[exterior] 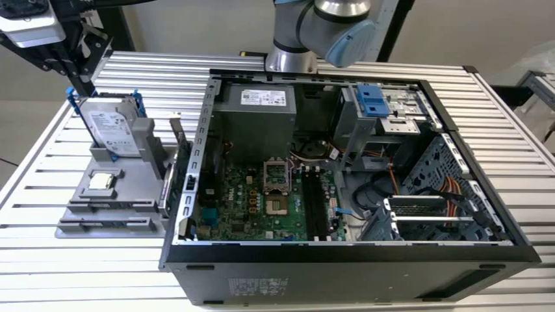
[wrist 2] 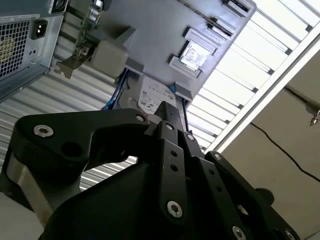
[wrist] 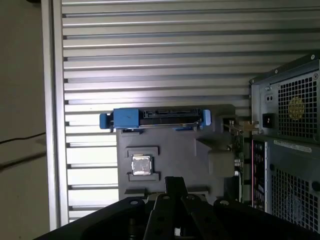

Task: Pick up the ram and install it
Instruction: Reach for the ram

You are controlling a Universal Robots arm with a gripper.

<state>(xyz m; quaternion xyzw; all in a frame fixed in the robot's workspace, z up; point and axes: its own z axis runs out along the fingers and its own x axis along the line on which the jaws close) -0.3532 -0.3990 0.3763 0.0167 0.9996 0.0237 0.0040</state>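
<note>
**While the gripper hangs over the parts tray, the ram isn't picked up yet**

Since I can't spot anything green in the black motherboard slots, and the gripper sits up above the hard drive end of the tray in the exterior view, I'd call this the approach part of the pickup. Install not started.

As far as I can work out, the ram is in the long slotted holders at the end of the tray away from the hard drive. The gripper isn't touching it.

Getting hold of it would, I reckon, call for lining the gripper up with its holder and coming straight down on its top edge.

Hard-to-see bits:
- The ram sits down in its holder, so there are no chips to check. There's also a thin green board by the case wall, but with a metal bracket at its hard-drive end, so it's an expansion card.
- The end of the tray past the processor chip is hidden behind the gripper's body in the first wrist view.
- Gripper open or closed? Closed, though both wrist views look along it from behind.
</note>
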